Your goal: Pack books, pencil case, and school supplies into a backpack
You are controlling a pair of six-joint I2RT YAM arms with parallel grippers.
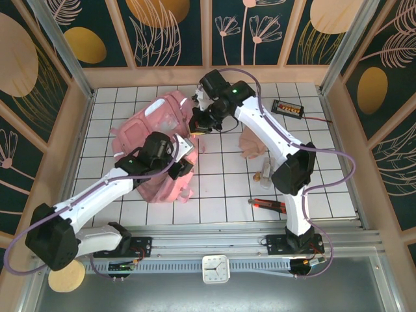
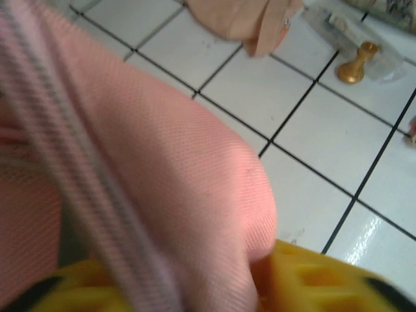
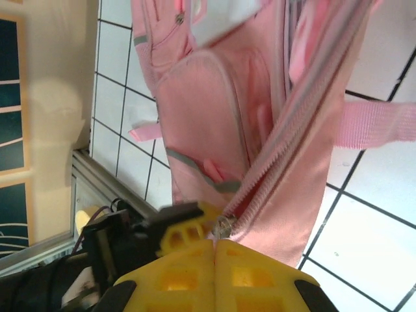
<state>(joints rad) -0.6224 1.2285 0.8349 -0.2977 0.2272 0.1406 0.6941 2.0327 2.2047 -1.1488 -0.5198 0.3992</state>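
Backpack (image 1: 153, 130) slumped on tiled table (image 1: 227, 188). Left gripper (image 1: 184, 161) at backpack's near-right edge, jaws closing on a fold of its pink fabric. Right gripper (image 3: 214, 244) at backpack's far-right edge, jaws pressed together, pinching its zipper pull (image 3: 224, 226). Pencil case (image 1: 253, 146) lies right of backpack.

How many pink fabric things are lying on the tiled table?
2. The big backpack lies left of centre; the small pale pouch lies to its right. Others may be hidden under the backpack.

Pink backpack (image 1: 162, 110) slumped ctr-left; pencil case (image 1: 252, 147) right.
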